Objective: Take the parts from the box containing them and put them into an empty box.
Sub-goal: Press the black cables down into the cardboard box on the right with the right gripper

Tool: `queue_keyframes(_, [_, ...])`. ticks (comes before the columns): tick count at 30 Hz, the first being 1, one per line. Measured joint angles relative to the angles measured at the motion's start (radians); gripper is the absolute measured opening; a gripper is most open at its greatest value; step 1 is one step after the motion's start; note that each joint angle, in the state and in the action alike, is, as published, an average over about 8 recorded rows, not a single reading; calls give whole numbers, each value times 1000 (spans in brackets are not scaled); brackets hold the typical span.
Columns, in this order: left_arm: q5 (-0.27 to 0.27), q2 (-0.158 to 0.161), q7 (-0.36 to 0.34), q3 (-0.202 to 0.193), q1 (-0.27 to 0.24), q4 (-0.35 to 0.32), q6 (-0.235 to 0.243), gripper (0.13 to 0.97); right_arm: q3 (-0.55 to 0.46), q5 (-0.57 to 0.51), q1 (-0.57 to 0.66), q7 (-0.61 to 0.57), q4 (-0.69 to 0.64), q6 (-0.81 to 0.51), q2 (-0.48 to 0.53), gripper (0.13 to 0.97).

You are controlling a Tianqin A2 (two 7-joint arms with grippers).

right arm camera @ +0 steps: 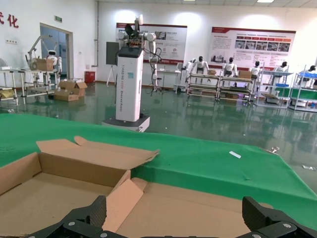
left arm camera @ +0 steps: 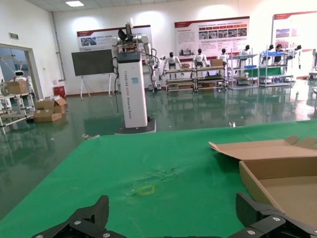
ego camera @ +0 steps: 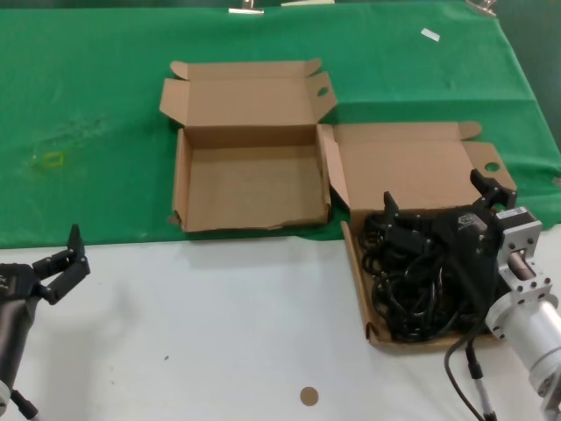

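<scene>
The parts (ego camera: 410,298), a tangle of black looped cords, fill the box containing them (ego camera: 412,167) at the right, its lid lying open behind. My right gripper (ego camera: 438,197) hovers open just above the cords with nothing between its fingers; in its wrist view the gripper (right arm camera: 176,214) faces that box's lid (right arm camera: 208,208). The empty box (ego camera: 250,184) stands open to the left of it on the green cloth, also seen in the right wrist view (right arm camera: 59,168). My left gripper (ego camera: 63,263) hovers open near the table's left front; in the left wrist view it (left arm camera: 173,215) looks over bare cloth.
Green cloth (ego camera: 88,105) covers the far half of the table, white surface (ego camera: 219,333) the near half. A small brown disc (ego camera: 308,396) lies near the front edge. A yellow mark (ego camera: 53,160) is on the cloth at left. The empty box's corner (left arm camera: 277,171) shows in the left wrist view.
</scene>
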Motion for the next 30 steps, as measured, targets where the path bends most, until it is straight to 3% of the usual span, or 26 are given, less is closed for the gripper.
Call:
queue_keyframes(3, [0,0,0,0,0,0,0,922,0,0,0,0,0,0,0,966])
queue_keyframes(12, [0,0,0,0,0,0,0,807,0,-1,-1,-1,1,-1,0,966])
queue_keyframes(22, [0,0,0,0,0,0,0,591,-11,-2,-10,1,16,0,22,966])
queue_keyframes(30, [0,0,0,0,0,0,0,397,-62,20,-22,29,42,18,119,966])
